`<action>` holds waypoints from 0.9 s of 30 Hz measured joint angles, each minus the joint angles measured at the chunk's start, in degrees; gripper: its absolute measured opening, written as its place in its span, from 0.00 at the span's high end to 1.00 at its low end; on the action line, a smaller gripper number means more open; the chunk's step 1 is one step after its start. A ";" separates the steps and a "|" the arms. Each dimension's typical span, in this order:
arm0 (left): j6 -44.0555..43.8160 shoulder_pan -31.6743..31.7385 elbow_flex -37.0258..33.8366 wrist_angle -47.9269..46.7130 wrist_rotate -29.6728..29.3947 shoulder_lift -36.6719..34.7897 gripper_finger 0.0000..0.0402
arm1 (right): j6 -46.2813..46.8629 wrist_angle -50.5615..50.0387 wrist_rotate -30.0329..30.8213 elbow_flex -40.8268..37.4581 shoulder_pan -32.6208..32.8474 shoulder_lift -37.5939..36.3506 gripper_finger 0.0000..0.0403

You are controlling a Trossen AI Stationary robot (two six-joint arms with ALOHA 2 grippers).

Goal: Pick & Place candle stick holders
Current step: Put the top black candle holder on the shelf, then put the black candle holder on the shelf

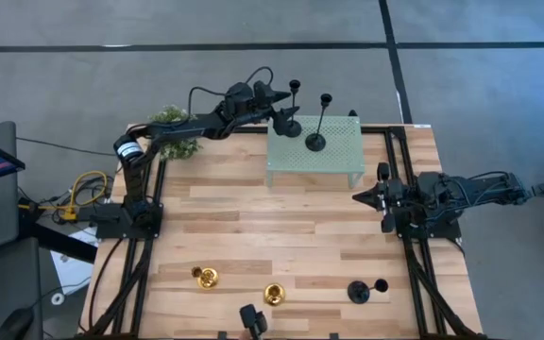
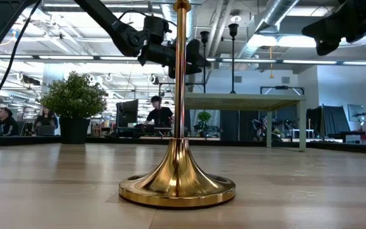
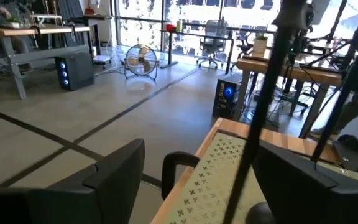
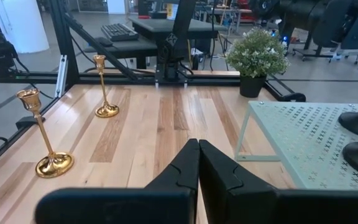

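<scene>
Two black candle stick holders (image 1: 292, 126) (image 1: 316, 142) stand on their round bases on the pale green mesh stand (image 1: 333, 162) at the far side. My left gripper (image 1: 284, 115) is open at the left one. In the left wrist view (image 3: 197, 150) its stem (image 3: 258, 127) rises between the fingers, close to one of them; I cannot tell whether it touches. A third black holder (image 1: 358, 291) stands near the front right. Two gold holders (image 1: 206, 277) (image 1: 273, 295) stand near the front edge. My right gripper (image 1: 362, 196) is shut and empty at the table's right side.
A small green potted plant (image 1: 173, 127) stands at the far left corner, beside my left arm. One gold holder (image 2: 177, 181) fills the foreground of the low view. People sit at desks in the room behind the table.
</scene>
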 joint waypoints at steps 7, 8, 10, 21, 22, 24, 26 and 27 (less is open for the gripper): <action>0.13 0.09 0.02 -5.16 1.49 -4.79 0.27 | 0.45 -0.02 -0.03 0.00 0.00 0.00 1.00; 0.22 0.10 0.01 -6.91 1.58 -5.84 0.27 | 0.46 0.03 -0.07 0.00 0.00 0.00 1.00; 1.77 0.10 0.00 -10.67 1.68 -7.92 0.27 | 0.46 0.01 -0.22 0.00 0.01 0.00 1.00; 3.72 0.13 0.00 -33.16 1.31 -21.79 0.28 | 0.45 0.05 -0.28 0.00 0.01 0.00 1.00; 2.96 0.11 0.00 -35.68 1.29 -22.82 0.30 | 0.46 0.06 -0.28 0.00 0.02 0.00 1.00; 2.73 -0.14 0.00 -39.53 1.30 -24.39 0.34 | 0.45 0.10 -0.26 0.00 0.02 0.00 1.00; 2.83 -0.81 0.00 -42.63 1.30 -25.52 0.42 | 0.44 0.11 -0.26 0.00 0.02 0.00 1.00; 2.86 -1.12 0.00 -43.24 1.29 -25.94 0.47 | 0.45 0.12 -0.26 0.00 0.02 0.00 1.00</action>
